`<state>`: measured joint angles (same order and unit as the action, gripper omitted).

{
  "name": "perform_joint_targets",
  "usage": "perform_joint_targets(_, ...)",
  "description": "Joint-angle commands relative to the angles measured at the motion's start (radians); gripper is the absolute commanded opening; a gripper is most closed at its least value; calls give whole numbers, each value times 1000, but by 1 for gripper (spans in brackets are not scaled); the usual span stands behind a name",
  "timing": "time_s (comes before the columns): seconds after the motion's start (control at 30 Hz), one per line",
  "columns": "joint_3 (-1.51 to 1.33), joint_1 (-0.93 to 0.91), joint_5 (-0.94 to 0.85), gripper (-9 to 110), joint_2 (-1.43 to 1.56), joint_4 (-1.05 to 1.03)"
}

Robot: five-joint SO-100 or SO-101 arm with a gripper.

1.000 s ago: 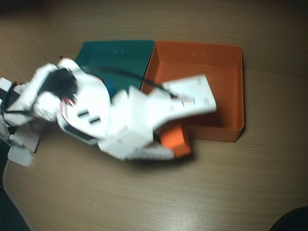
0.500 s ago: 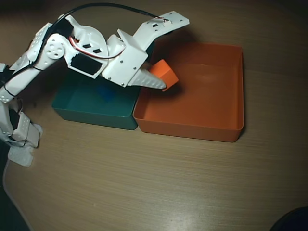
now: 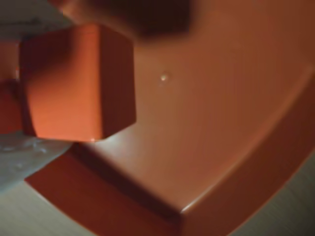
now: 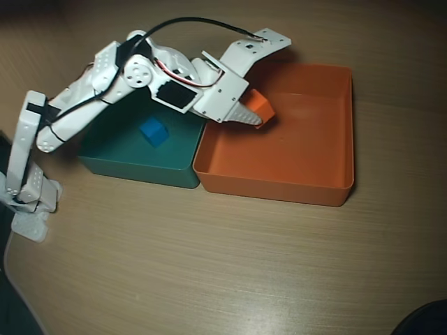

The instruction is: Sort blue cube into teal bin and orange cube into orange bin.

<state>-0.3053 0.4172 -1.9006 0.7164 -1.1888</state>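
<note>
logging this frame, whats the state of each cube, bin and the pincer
orange cube: gripped in the pincer, held over the orange bin
blue cube: resting inside the teal bin
teal bin: holds the blue cube
orange bin: nothing on its floor yet
pincer: shut on the orange cube

Arm: I reach from my base at the overhead view's left edge, across to the orange bin [image 4: 335,125].
Gripper [image 4: 260,114]: above that bin's left part, jaws clamped on the orange cube [image 4: 261,105].

Overhead view looks down; wrist view sits close inside the orange bin [image 4: 335,188]
</note>
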Motion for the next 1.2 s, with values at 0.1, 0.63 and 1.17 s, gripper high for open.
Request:
perform_joint_targets(0.1, 224, 17, 124, -4, -37, 14)
perform_joint_targets(0.63, 239, 3, 158, 40, -51, 14)
perform_joint_targets(1.17, 238, 3, 167, 31, -52, 12)
